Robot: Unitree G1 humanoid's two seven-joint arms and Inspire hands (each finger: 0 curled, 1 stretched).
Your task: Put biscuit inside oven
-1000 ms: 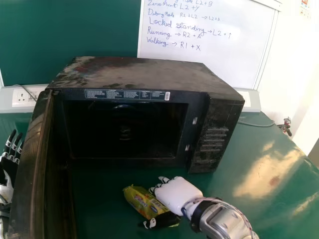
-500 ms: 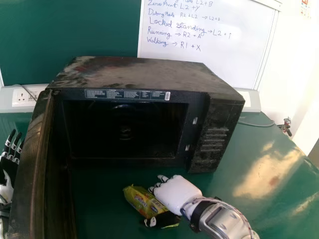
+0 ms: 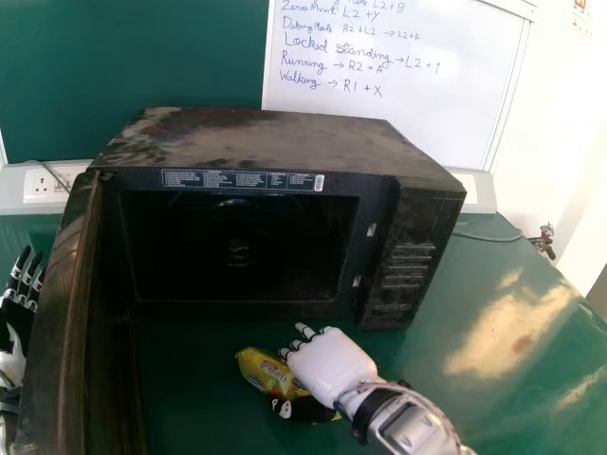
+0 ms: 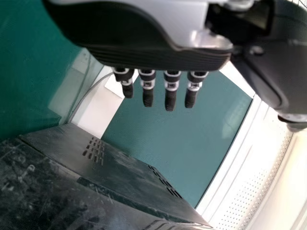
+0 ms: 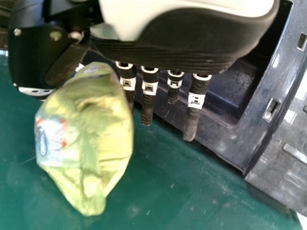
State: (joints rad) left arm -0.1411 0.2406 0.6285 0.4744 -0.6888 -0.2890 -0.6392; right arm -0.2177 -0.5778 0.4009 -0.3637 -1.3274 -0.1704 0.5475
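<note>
I am finding the crinkled yellow-green plastic biscuit packet (image 3: 261, 370) low over the glossy green table (image 3: 190, 403), before the dusty black metal oven's (image 3: 285, 142) lower front edge. The white-and-black right hand (image 3: 327, 368) is spanning it, fingers (image 5: 148, 103) nearly straight, slightly spread; no firm pinch is showing. I am recommending closing around the packet's middle, then lifting above the sill (image 3: 237, 309). The open black door (image 3: 59, 322) is bounding the left side; the left hand (image 3: 17, 318) is idling beyond, fingers straight.
</note>
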